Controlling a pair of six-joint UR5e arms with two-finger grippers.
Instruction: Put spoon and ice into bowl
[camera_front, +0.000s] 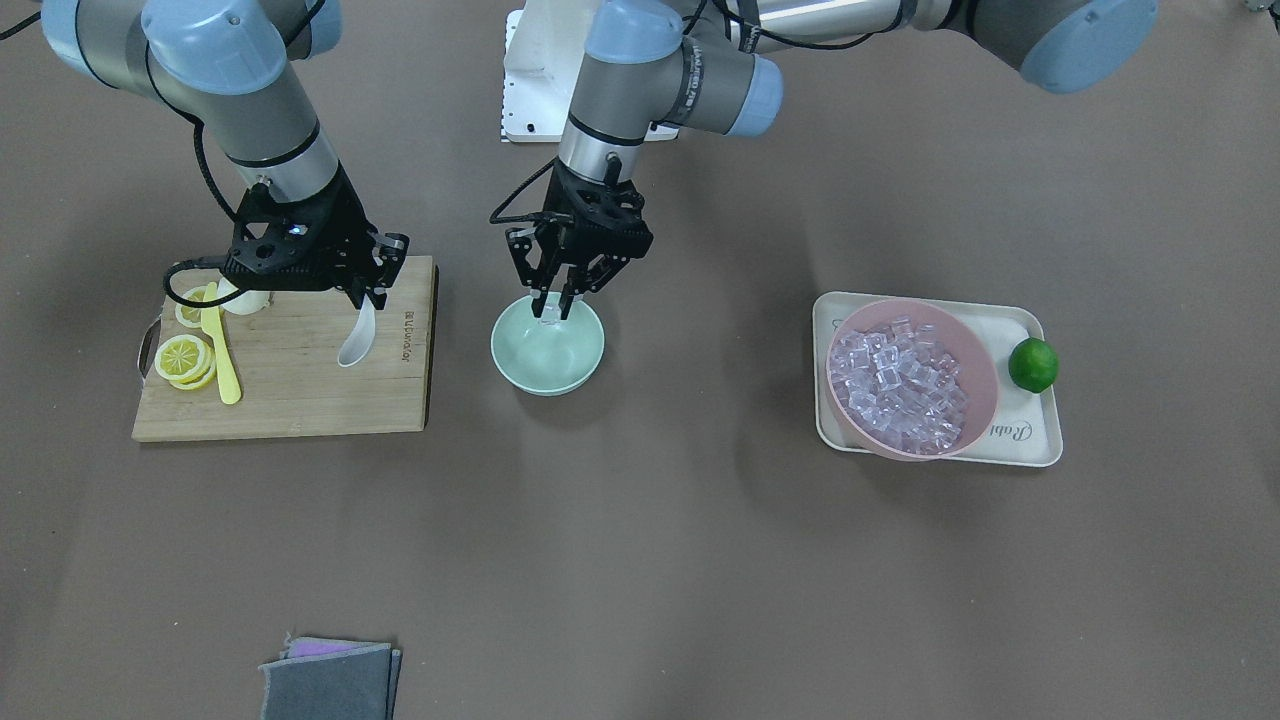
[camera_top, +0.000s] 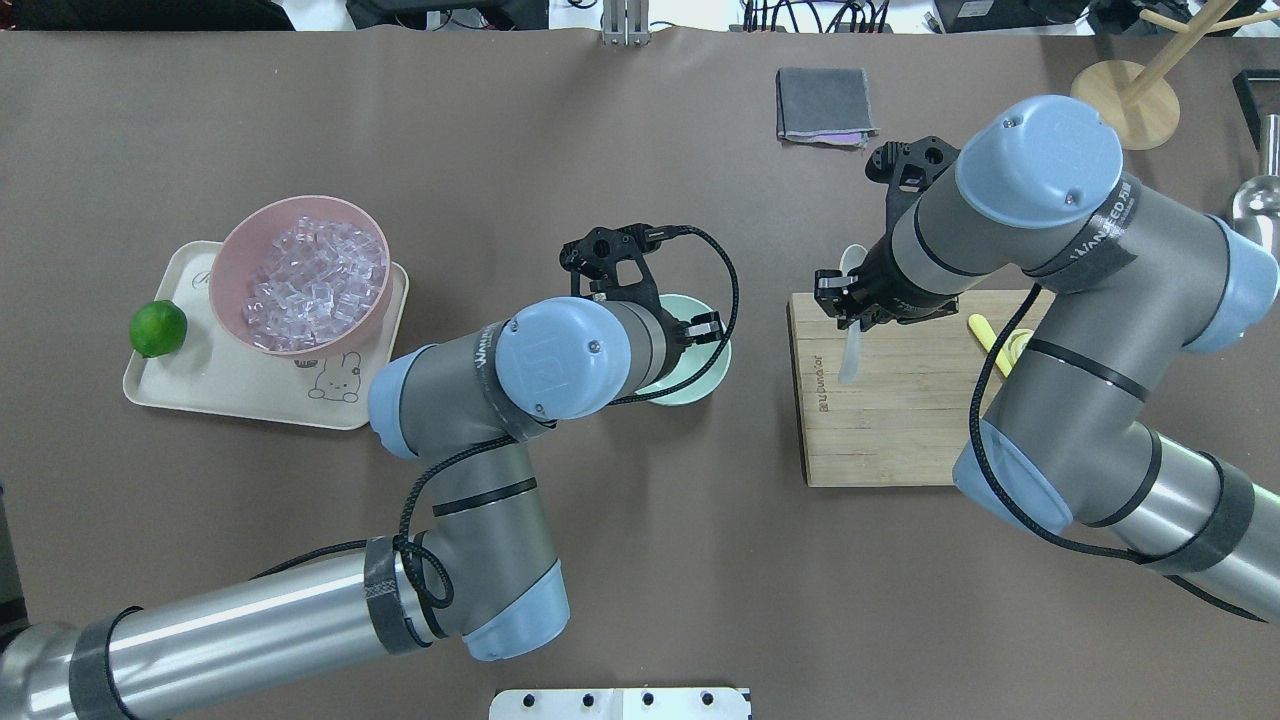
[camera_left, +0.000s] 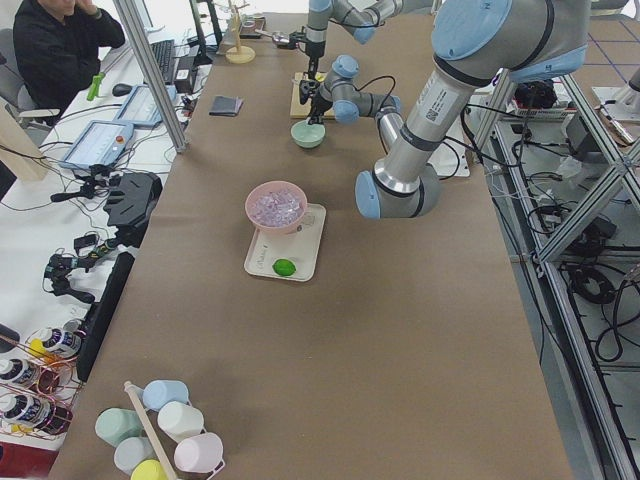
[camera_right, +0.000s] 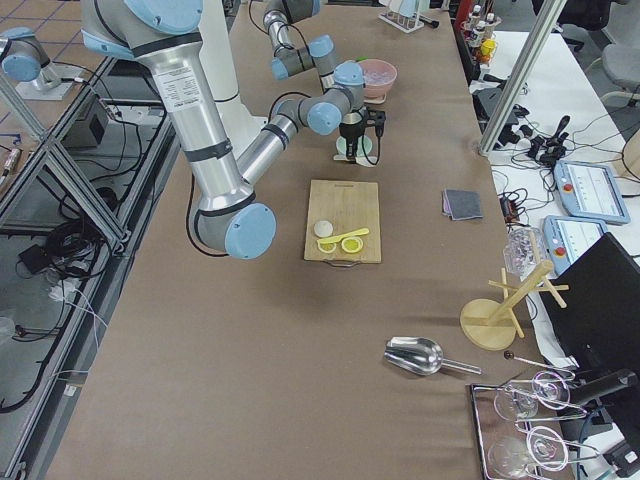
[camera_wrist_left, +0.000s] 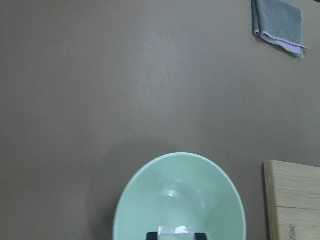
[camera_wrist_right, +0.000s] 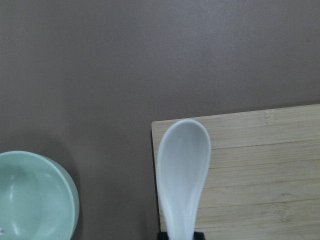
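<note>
The pale mint-green bowl (camera_front: 545, 375) stands at the table's middle. My left gripper (camera_front: 553, 305) hangs just over its far side, shut on a clear ice cube (camera_front: 549, 318). The left wrist view shows the cube (camera_wrist_left: 175, 231) between the fingertips above the bowl (camera_wrist_left: 180, 192). My right gripper (camera_front: 366, 297) is shut on the handle of the white spoon (camera_front: 356, 338), which is lifted over the wooden cutting board (camera_front: 300, 400) with its scoop hanging down. The spoon (camera_wrist_right: 182, 170) fills the right wrist view, with the bowl (camera_wrist_right: 35, 195) at its lower left. From overhead the spoon (camera_top: 849, 345) shows under the right wrist.
A pink bowl (camera_front: 975, 345) full of ice cubes sits on a cream tray (camera_front: 1030, 440) beside a lime (camera_front: 1033, 365). Lemon slices (camera_front: 185, 358) and a yellow knife (camera_front: 222, 350) lie on the board. A grey cloth (camera_front: 330, 680) lies at the table's edge.
</note>
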